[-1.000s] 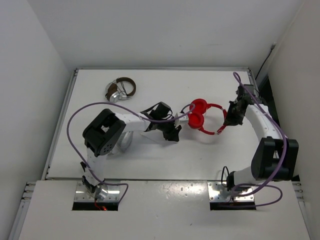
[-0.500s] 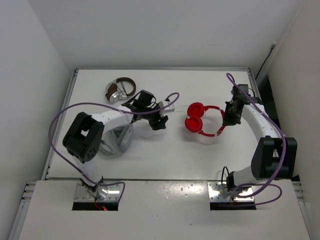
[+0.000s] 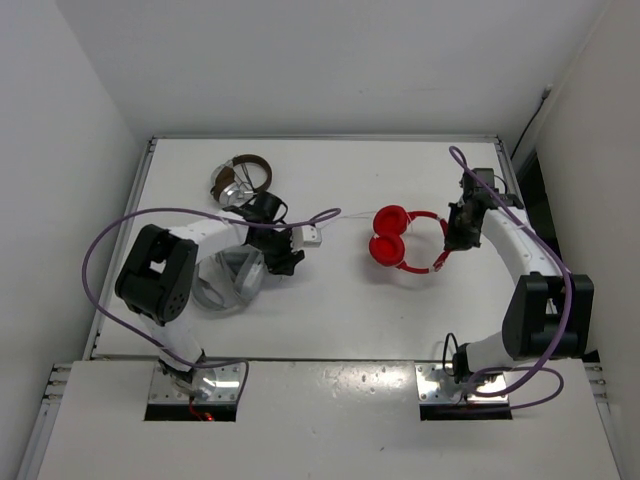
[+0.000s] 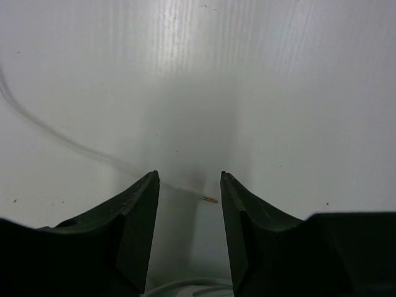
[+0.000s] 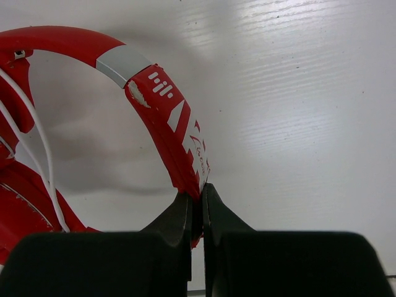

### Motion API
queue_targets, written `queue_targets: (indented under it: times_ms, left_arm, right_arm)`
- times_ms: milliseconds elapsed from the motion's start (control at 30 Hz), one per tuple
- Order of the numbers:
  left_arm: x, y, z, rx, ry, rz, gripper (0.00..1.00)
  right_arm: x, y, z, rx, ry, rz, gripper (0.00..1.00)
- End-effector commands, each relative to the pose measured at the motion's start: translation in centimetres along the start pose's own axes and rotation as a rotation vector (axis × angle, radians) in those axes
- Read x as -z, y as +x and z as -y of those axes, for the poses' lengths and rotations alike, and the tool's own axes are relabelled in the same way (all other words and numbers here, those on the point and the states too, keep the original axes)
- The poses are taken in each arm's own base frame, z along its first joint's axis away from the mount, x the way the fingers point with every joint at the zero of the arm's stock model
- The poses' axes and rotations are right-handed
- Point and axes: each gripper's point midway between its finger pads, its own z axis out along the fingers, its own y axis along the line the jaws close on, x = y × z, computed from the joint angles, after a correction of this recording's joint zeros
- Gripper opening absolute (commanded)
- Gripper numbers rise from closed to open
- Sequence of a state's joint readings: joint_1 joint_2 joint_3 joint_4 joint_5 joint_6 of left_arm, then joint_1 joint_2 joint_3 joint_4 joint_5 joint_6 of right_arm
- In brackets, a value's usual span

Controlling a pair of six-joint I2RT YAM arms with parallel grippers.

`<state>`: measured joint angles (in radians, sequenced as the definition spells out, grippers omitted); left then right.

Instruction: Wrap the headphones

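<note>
- Nearest you, the grey-white headphones (image 3: 228,283) lie partly under the left arm, on the left of the white worktop (image 3: 330,320).
- Your left tool (image 4: 189,182) hangs released just above the worktop, jaws apart. The cable's plug tip (image 4: 210,199) lies loose between them, gripped by neither.
- From that tip the thin white cable (image 3: 350,214) runs toward the robot's right to the red headphones (image 3: 388,247). That left-to-right line looks like the axis the coming move turns on, and your left tool is much the nearer to the free end.
- Your right tool (image 5: 198,189) is clenched on the headband (image 5: 167,124), holding the headphones right of centre, with the ear cups facing the left arm.
- Bare worktop lies between the two tools, which should give room to draw the cable in.
- Farthest back, the brown-and-silver headphones (image 3: 240,180) sit just behind the left tool, so watch that side. White walls (image 3: 330,70) close the space beyond.
</note>
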<state>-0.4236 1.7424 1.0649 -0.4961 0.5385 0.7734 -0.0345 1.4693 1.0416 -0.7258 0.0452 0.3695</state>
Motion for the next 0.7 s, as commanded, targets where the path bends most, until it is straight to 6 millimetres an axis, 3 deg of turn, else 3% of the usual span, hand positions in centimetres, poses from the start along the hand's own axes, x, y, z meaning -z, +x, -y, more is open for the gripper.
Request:
queue_targets:
  times_ms: [0,333,367,433,667]
  left_arm:
    - [0.8,0.3,0.9,-0.079,0.017,0.000,0.49]
    - [0.1,3.1,0.5,0.060,-0.045,-0.085,0.48]
    - [0.3,2.5,-0.3,0.061,-0.085,-0.067,0.48]
    - [0.7,3.2,-0.7,0.141,-0.151,-0.091,0.47]
    - [1.6,3.3,0.4,0.289,-0.227,-0.094,0.47]
  right_arm:
    - [0.6,-2.1,-1.1,-0.005,-0.044,0.081,0.00]
    - [0.6,-2.1,-1.1,-0.005,-0.044,0.081,0.00]
    - [0.6,-2.1,-1.1,-0.005,-0.044,0.081,0.00]
    - [0.6,-2.1,-1.1,-0.005,-0.044,0.081,0.00]
    - [0.8,-2.4,-1.2,-0.014,-0.049,0.098,0.00]
